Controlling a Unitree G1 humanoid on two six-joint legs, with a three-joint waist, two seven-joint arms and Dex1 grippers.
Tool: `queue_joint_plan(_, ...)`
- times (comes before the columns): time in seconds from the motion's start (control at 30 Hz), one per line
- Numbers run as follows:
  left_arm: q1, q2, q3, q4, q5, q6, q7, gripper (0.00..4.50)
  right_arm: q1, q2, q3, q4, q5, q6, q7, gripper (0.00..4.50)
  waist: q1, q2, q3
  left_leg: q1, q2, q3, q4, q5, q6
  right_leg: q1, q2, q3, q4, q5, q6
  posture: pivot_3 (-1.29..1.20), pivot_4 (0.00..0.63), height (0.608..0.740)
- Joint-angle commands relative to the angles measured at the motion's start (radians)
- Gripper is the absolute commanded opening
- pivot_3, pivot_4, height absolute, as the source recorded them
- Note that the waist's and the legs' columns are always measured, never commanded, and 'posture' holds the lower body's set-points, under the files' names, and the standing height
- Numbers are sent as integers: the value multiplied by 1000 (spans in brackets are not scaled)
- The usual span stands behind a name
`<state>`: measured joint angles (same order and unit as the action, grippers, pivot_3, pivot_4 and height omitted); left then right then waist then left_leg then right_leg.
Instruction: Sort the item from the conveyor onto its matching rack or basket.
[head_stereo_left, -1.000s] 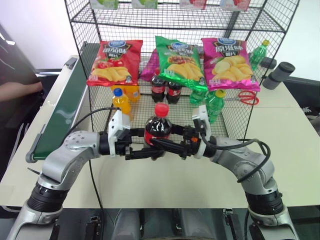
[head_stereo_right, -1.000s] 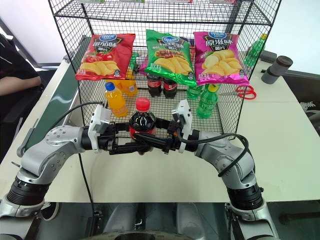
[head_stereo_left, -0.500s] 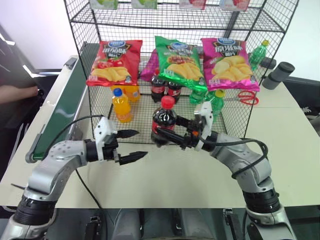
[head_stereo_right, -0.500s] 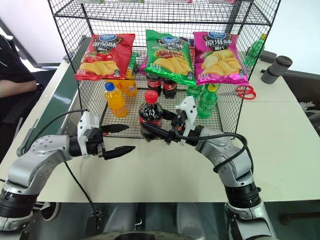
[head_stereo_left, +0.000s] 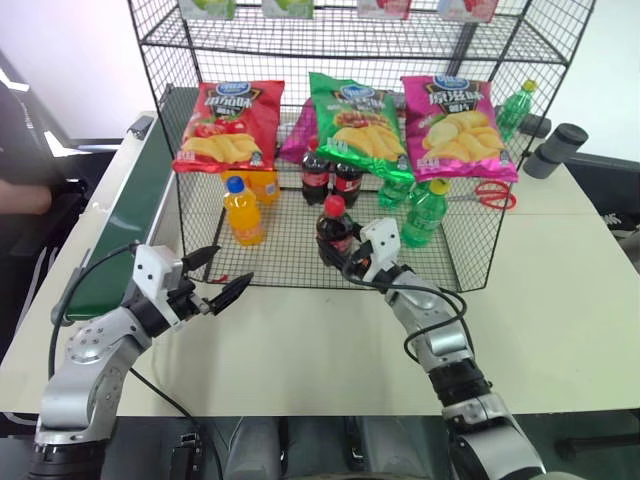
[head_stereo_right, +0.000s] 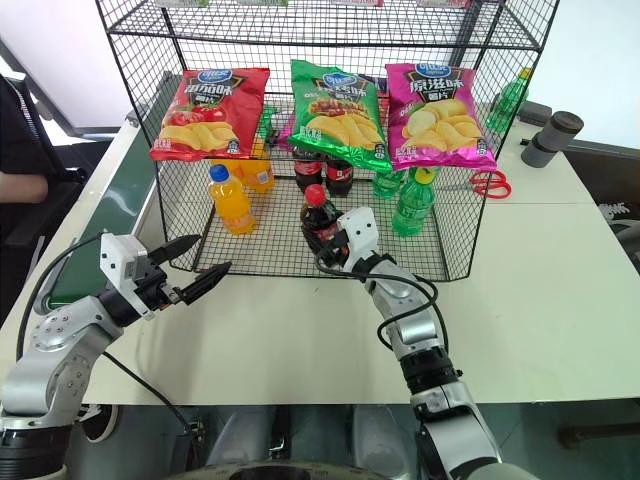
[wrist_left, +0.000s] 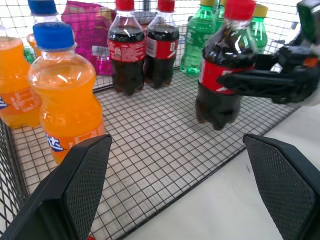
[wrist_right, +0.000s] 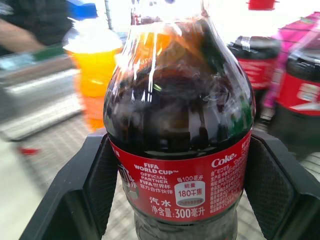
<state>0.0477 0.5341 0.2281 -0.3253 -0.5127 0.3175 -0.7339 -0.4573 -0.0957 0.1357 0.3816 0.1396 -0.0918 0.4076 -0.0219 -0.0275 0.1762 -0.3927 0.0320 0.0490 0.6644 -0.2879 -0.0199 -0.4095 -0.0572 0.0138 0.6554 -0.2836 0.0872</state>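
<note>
Left wrist view, rack holding bottles, right hand gripping cola bottle, left hand wide

From the head we look forward and down with two eyes side by side, both taking in the bench, the wire rack and the conveyor at the frame's left. Our left wrist camera looks level into the rack floor from just outside. Our right wrist camera sits close against the cola bottle, which the head views and the left wrist view share.
</note>
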Motion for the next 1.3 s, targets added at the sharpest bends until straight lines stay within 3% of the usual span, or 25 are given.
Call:
queue_joint_plan(0.03, 5, -3, 7, -31, 1, -23, 7, 4483, -95, 40, -32, 109, -33, -144, -52, 2972, -2, 0, 0, 0, 0, 0, 0, 0, 0, 0, 0, 0, 0, 0, 0, 0, 150, 740)
queue_joint_plan(0.3, -14, -8, -22, -35, 7, -20, 19, 4483, -234, 98, -73, 388, -36, -250, -58, 2972, -22, 0, 0, 0, 0, 0, 0, 0, -1, 0, -1, 0, 1, 0, 0, 0, 150, 740)
queue_joint_plan(0.53, -37, -14, -38, -29, 13, -19, 24, 4483, -266, 118, -96, 475, -23, -271, 0, 2972, -24, 0, 0, 0, 0, 0, 0, 0, -1, 0, -1, 0, 2, 0, 0, 0, 150, 740)
queue_joint_plan(0.63, -40, -14, -39, -26, 13, -18, 23, 4500, -264, 116, -105, 474, -24, -274, 14, 4404, -24, 0, 0, 0, 0, 0, 0, 0, -1, 0, -1, 0, 2, 0, 0, 0, 150, 740)
queue_joint_plan(0.77, -43, -13, -43, -25, 13, -18, 22, 4500, -249, 107, -103, 447, -41, -295, 20, 4473, -24, 0, 0, 1, 0, 0, 0, 0, -1, 0, -2, 0, 3, 0, 0, 0, 150, 740)
queue_joint_plan(0.9, -46, -13, -42, -26, 14, -17, 25, 4500, -194, 67, -97, 344, -39, -290, 56, 4473, -23, 0, 0, 1, 0, 0, 0, 0, -1, 0, -2, 0, 3, 0, 0, 0, 150, 740)
queue_joint_plan(1.07, -43, -8, -34, -29, 13, -16, 24, 4500, -57, -35, -80, 66, -13, -174, 148, 4473, -21, 0, 0, 0, -1, 0, -1, 0, -1, 0, -4, 0, 2, 0, 0, 0, 150, 740)
queue_joint_plan(1.3, -35, 25, -36, -23, 28, 36, 36, 4500, 226, -303, -132, -428, 157, 140, 342, 4473, -16, 1, 0, 1, 0, -1, -1, 0, -1, 0, -4, -1, 1, 0, 0, 0, 150, 740)
